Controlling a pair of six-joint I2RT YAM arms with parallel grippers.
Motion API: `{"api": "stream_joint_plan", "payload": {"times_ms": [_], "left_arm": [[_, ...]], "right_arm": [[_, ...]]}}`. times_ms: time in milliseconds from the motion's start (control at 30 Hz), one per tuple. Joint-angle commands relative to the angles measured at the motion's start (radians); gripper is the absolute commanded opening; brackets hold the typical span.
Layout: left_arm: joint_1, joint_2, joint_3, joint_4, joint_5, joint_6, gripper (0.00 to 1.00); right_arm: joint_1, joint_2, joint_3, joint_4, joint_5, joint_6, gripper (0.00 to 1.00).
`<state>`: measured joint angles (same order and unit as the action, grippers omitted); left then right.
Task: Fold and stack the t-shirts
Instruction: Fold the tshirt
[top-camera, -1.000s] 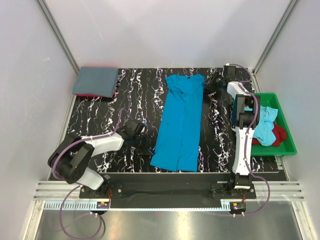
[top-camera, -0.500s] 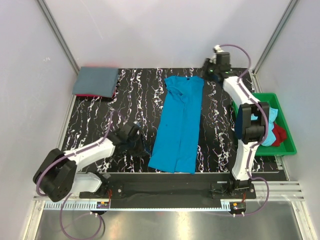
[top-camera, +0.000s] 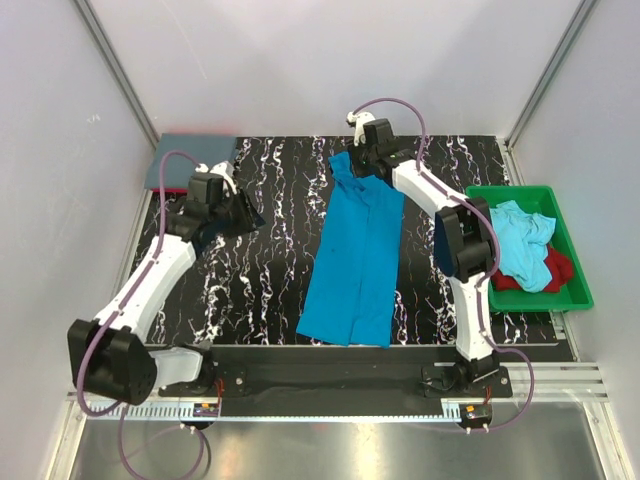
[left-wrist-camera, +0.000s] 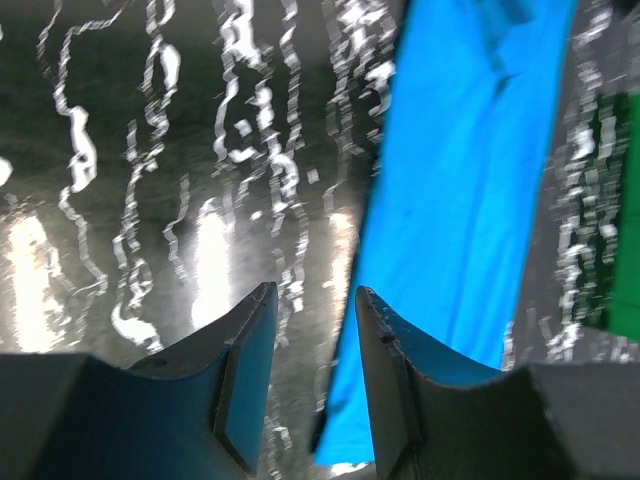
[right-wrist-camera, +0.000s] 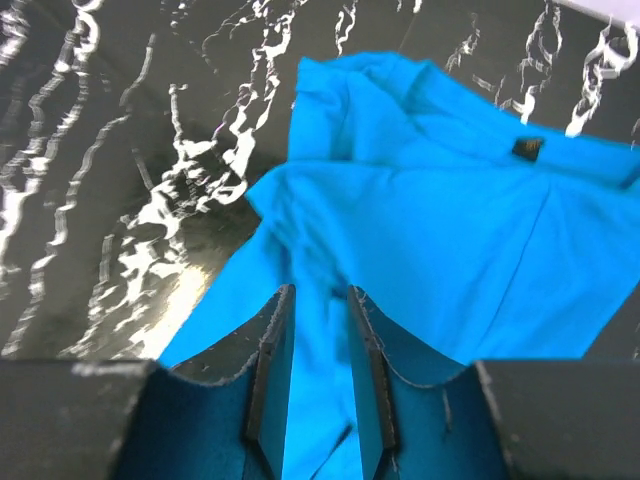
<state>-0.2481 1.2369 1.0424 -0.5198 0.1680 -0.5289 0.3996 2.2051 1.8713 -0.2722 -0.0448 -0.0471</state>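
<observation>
Right claw (right-wrist-camera: 318, 298) hangs over the collar end of the turquoise t-shirt (top-camera: 355, 260), its jaws parted and empty. Left claw (left-wrist-camera: 315, 296) is released too, above the bench (top-camera: 270, 270).

Turquoise shirt (top-camera: 355, 255) long strip centre; grey shirt (top-camera: 180, 156) folded far-left; aqua shirt (top-camera: 522, 240), red shirt (top-camera: 560, 268) crumpled right.
</observation>
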Motion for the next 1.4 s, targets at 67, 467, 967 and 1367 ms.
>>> {"api": "stream_joint_plan", "payload": {"times_ms": [67,467,967,1367], "left_arm": [[0.035,0.071,0.010,-0.019,0.068,0.096,0.42],[0.041,0.107,-0.019,0.017,0.128,0.106,0.41],[0.064,0.127,-0.022,0.027,0.172,0.096,0.41],[0.078,0.136,-0.027,0.035,0.211,0.086,0.40]], "right_arm": [[0.048,0.123,0.168,0.019,0.071,-0.166,0.34],[0.094,0.275,0.331,0.019,0.080,-0.221,0.36],[0.119,0.377,0.420,-0.001,0.197,-0.240,0.29],[0.133,0.300,0.463,-0.005,0.241,-0.198,0.00]]}}
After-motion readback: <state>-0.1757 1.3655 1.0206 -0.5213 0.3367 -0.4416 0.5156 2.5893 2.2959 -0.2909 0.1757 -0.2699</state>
